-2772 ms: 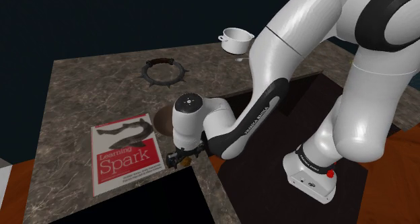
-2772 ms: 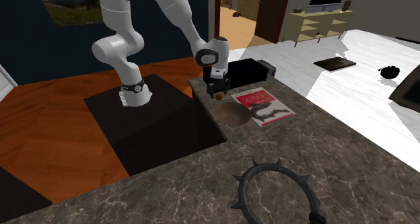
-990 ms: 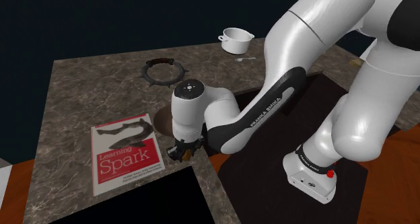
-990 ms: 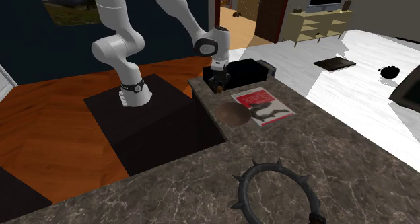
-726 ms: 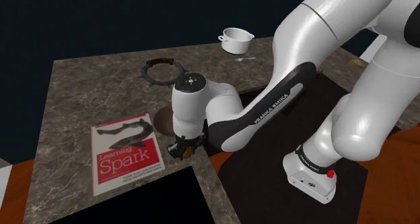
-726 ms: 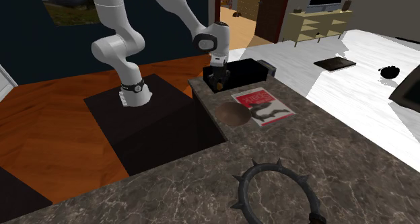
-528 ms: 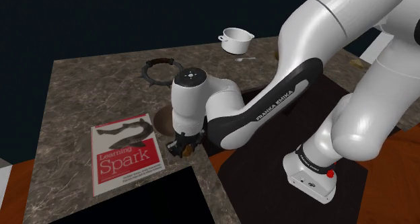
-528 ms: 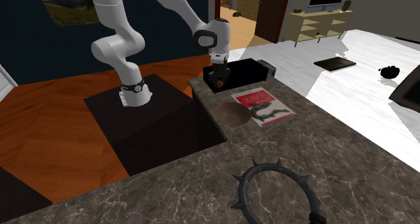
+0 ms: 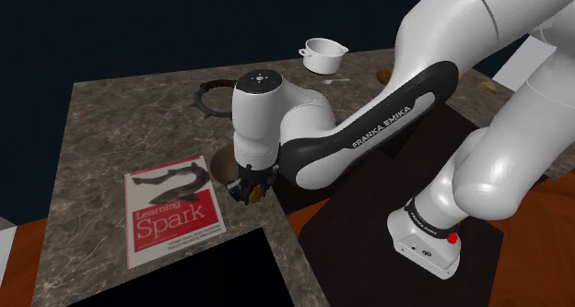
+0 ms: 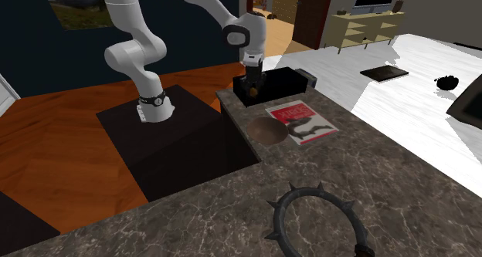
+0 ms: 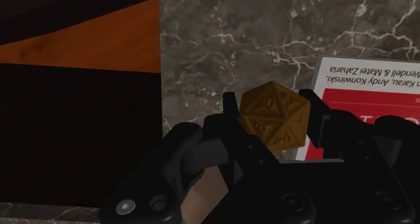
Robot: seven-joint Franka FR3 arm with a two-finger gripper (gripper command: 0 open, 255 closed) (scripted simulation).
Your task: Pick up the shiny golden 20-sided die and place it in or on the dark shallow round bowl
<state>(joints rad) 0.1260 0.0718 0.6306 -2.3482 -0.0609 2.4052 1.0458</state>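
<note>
My gripper (image 9: 251, 193) is shut on the golden 20-sided die (image 9: 255, 194) and holds it in the air above the marble counter's near corner. In the wrist view the die (image 11: 274, 115) sits clasped between the two black fingers, numbers showing on its faces. The dark shallow round bowl (image 9: 219, 163) lies on the counter just beyond the gripper, partly hidden by the hand. From the second exterior view the bowl (image 10: 267, 131) is nearer the camera than the gripper (image 10: 251, 89), with the die (image 10: 251, 92) a small brown spot under the hand.
A red and white "Learning Spark" book (image 9: 175, 211) lies beside the bowl. A dark spiked ring (image 9: 221, 95) and a white pot (image 9: 322, 54) sit farther back. The counter (image 9: 111, 130) continues below and past the gripper, with a black box (image 10: 287, 82) on it.
The gripper has risen off the counter with the die clasped in it and drifted slightly toward the bowl. The arm's elbow has swung higher.
</note>
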